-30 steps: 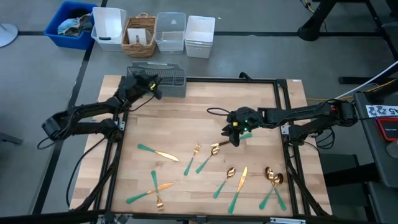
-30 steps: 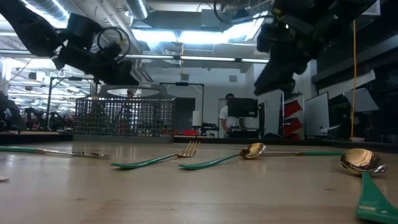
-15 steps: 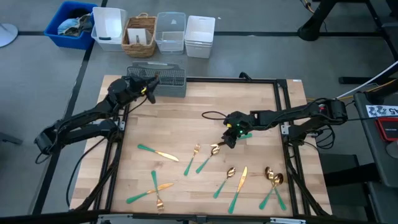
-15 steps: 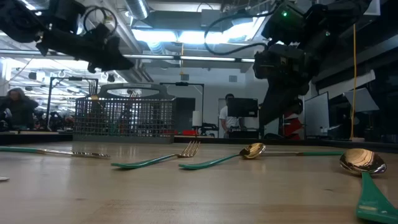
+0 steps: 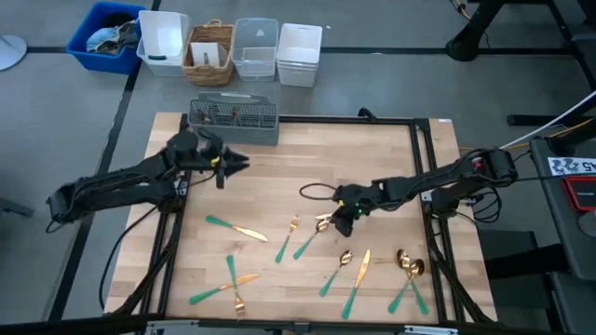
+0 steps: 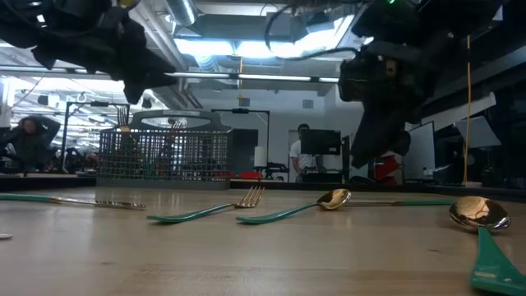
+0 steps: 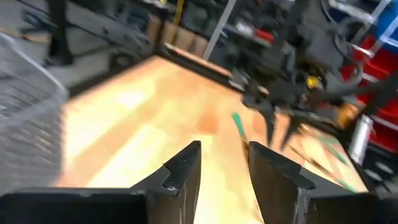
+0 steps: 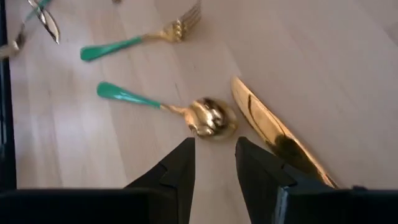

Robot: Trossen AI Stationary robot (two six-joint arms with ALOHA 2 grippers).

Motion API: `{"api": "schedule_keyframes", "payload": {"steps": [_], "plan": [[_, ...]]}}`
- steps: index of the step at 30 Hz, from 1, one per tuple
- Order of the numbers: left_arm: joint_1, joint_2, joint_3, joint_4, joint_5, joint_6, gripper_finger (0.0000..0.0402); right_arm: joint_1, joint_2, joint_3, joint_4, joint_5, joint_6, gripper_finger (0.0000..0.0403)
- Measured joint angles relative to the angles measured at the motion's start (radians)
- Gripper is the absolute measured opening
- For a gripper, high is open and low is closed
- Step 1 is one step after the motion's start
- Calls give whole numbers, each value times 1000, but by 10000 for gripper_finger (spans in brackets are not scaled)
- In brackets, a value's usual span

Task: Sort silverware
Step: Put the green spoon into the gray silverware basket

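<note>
While stretched long and low from the table's right edge, points the right gripper (image 5: 342,221) down at a spoon (image 8: 208,118) near the middle of the wooden table (image 5: 279,177). Fingers parted with nothing between them, tips close above the spoon's bowl. Beside that spoon, a knife blade (image 8: 273,134) and a fork (image 8: 140,42), neither touching a finger. Reaches in from the left with the other arm, elbow out past the frame, left gripper (image 5: 229,163) raised over the boards just in front of the wire basket (image 5: 233,119); likewise spread and empty.

Silverware (image 5: 363,263) scattered across the table's near half: polished gold heads, slim teal handles, some crossed in pairs. A few more pieces standing inside the basket, a grid of thin grey wire. Pale banded wood, edged by black rail.

Hard to read through the left wrist camera: blurred throughout, only the wedge-shaped dark fingers (image 7: 186,168) clear. In the low view, both arms partly cut off by the upper edge, and basket contents too hidden by mesh to count.
</note>
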Motion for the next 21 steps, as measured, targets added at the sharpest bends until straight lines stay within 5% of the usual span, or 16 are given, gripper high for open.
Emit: {"api": "schedule_keyframes", "payload": {"steps": [13, 21], "plan": [[-270, 29, 0, -22, -20, -69, 125, 29, 127, 0, 88, 76, 37, 115], [-368, 32, 0, -20, -123, -73, 125, 29, 184, 0, 159, 71, 44, 115]]}}
